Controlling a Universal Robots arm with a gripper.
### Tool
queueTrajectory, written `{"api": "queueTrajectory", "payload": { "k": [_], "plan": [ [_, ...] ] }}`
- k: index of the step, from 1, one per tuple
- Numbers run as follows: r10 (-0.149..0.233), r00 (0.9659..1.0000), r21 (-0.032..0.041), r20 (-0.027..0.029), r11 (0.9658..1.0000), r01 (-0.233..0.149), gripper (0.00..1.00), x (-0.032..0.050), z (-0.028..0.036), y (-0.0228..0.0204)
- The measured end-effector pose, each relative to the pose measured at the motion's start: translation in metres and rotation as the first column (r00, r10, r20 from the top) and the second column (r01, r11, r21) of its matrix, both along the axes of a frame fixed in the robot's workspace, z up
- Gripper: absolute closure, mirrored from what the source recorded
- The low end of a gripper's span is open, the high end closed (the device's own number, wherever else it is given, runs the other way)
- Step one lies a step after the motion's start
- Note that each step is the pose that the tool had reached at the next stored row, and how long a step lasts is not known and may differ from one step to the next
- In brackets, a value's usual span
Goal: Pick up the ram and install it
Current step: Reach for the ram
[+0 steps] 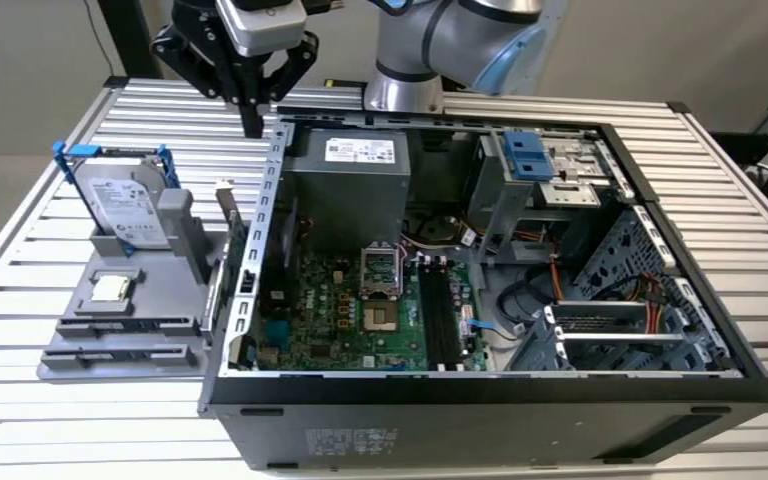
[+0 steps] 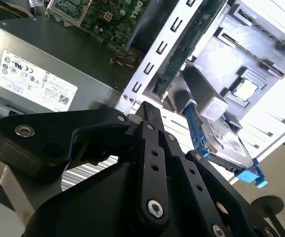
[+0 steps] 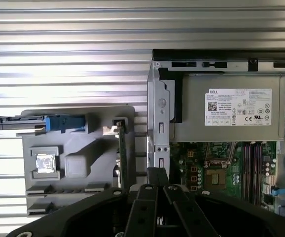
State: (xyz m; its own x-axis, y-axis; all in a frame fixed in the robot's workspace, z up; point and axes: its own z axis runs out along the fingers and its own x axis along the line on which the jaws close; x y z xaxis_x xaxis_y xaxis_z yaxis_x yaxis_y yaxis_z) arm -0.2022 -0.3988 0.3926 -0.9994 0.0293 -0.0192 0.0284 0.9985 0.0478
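The gripper (image 1: 251, 125) hangs above the worktop (image 1: 704, 180) with its fingers closed together and nothing between them, tips pointing down. In the exterior view it sits at about 1 o'clock from the ram (image 1: 233, 245), beyond the stick's long side and well above it.

The ram stands on its long edge in a slot at the near side of the grey holder (image 1: 117, 350) in the exterior view, away from the case wall. Its long axis runs roughly 9 to 3 o'clock in the exterior view, across the line of that wall and of the black slots (image 1: 440, 315) on the board inside. In the first wrist view it shows edge-on as a thin dark line (image 3: 123, 153), left of the gripper (image 3: 157, 173).

Likely risks, as I judge them:
- Closed fingers would land on the ram's top edge, not astride it, and could chip it.
- The gap to the holder's other slot is narrow, so 1 finger could strike it.
- A grip far from the stick's middle could let it tilt and jam in the holder.
- A slight twist off the slot's line could stop it seating.
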Motion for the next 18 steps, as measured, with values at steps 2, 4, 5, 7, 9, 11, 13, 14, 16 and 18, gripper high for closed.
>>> {"api": "queueTrajectory", "payload": {
  "k": [2,4,5,7,9,11,13,14,16,18],
  "plan": [
    [0.002,1.0,-0.0001,0.0,1.0,-0.002,1.0,-0.0028,0.0,0.0],
    [0.004,1.0,0.0,-0.0001,1.0,-0.004,1.0,-0.0056,0.0,0.0],
    [0.005,1.0,-0.0001,-0.0001,1.0,-0.005,1.0,-0.0072,0.0,0.0],
    [0.007,1.0,-0.0001,-0.0001,1.0,-0.007,1.0,-0.01,0.0,0.0],
    [0.009,1.0,-0.0001,-0.0001,1.0,-0.009,1.0,-0.0128,0.0,0.0],
    [0.011,0.9999,-0.0001,0.0,0.9999,-0.011,1.0,-0.0157,0.0,0.0],
    [0.012,0.9999,0.0,-0.0001,0.9999,-0.012,1.0,-0.0185,0.0,0.0],
    [0.013,0.9999,0.0,-0.0001,0.9999,-0.013,1.0,-0.0199,0.0,0.0],
    [0.015,0.9999,-0.0001,-0.0001,0.9999,-0.015,1.0,-0.0227,0.0,0.0],
    [0.017,0.9999,0.0,0.0,0.9999,-0.017,1.0,-0.0255,0.0,0.0]
  ]
}}
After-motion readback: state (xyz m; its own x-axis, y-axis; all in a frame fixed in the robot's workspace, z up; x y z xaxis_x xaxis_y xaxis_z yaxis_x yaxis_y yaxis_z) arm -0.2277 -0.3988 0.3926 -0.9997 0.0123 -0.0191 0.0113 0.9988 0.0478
